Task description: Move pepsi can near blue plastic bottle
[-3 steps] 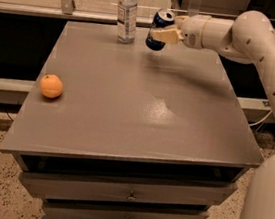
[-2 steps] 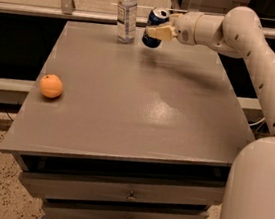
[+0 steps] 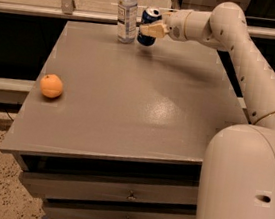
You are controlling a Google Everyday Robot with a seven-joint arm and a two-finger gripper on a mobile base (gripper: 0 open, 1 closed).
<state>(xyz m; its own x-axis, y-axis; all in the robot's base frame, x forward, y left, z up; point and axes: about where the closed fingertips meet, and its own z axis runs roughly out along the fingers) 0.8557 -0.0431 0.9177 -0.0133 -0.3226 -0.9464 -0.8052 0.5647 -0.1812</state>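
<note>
The pepsi can (image 3: 149, 18) is a dark blue can with a silver top, in my gripper (image 3: 151, 28) at the far edge of the grey table (image 3: 129, 95). The can is upright, at or just above the table surface. The blue plastic bottle (image 3: 126, 12), clear with a white cap and pale label, stands just left of the can, a small gap between them. My gripper is opening around the can, with a tan finger (image 3: 155, 30) across its front. My white arm reaches in from the right.
An orange (image 3: 51, 85) lies near the table's left edge. Drawers (image 3: 116, 194) sit under the table front. My white base (image 3: 242, 191) fills the lower right. A metal rail (image 3: 64, 13) runs behind the table.
My gripper has carried the pepsi can to the left, closer to the bottle. The bottle and the orange have not moved.
</note>
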